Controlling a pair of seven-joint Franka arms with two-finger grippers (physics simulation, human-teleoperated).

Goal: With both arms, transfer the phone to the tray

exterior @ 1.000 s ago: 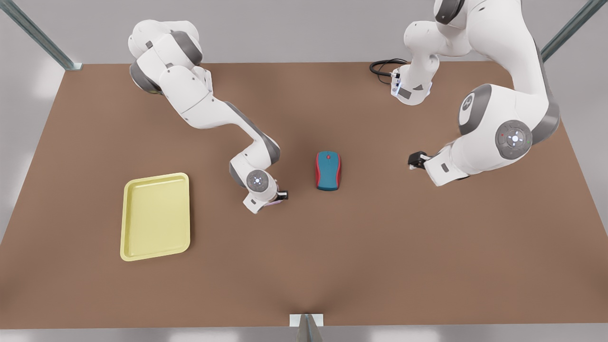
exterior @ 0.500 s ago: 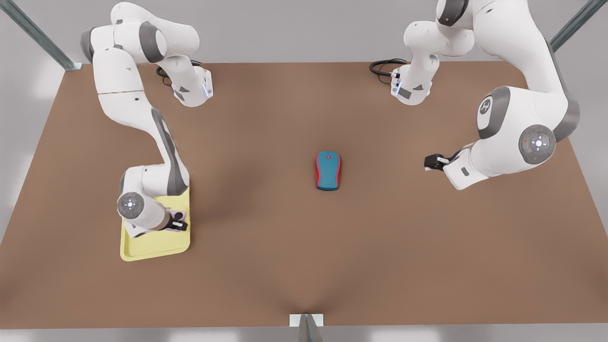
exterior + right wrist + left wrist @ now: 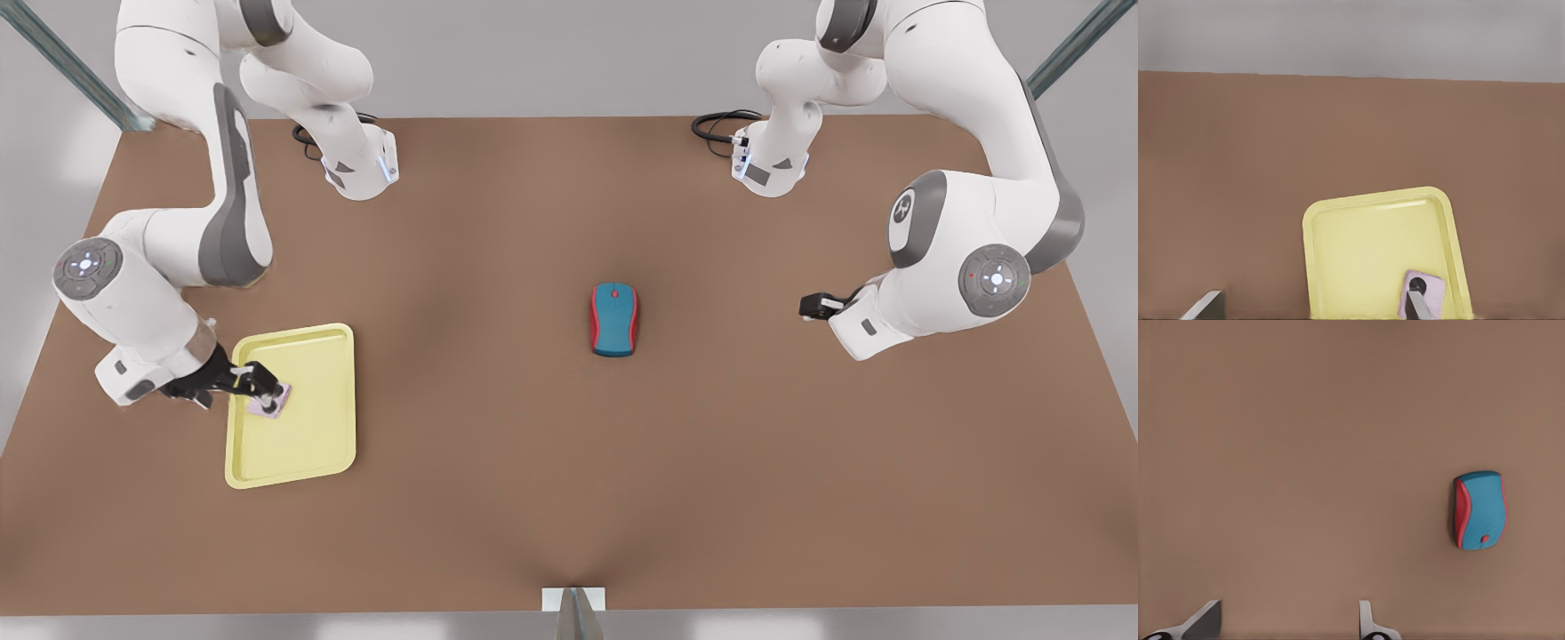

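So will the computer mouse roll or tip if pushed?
Probably neither: the computer mouse lies low and flat on the table, so it should slide. Its rounded shell may slip from a pinch. The left tool hovers nearby; the right tool is over the tray.

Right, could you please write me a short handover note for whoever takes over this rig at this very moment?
Right pincer: open, low over the tray, one finger against the phone.
Left pincer: open, empty, waiting above the table beyond the mouse, toward the front view's right.
Phone: apparently lying flat inside the tray, near the rim on the front view's left.
Done: phone is in the tray.
Left: lift the right pincer clear, probably straight up so it doesn't drag the phone.
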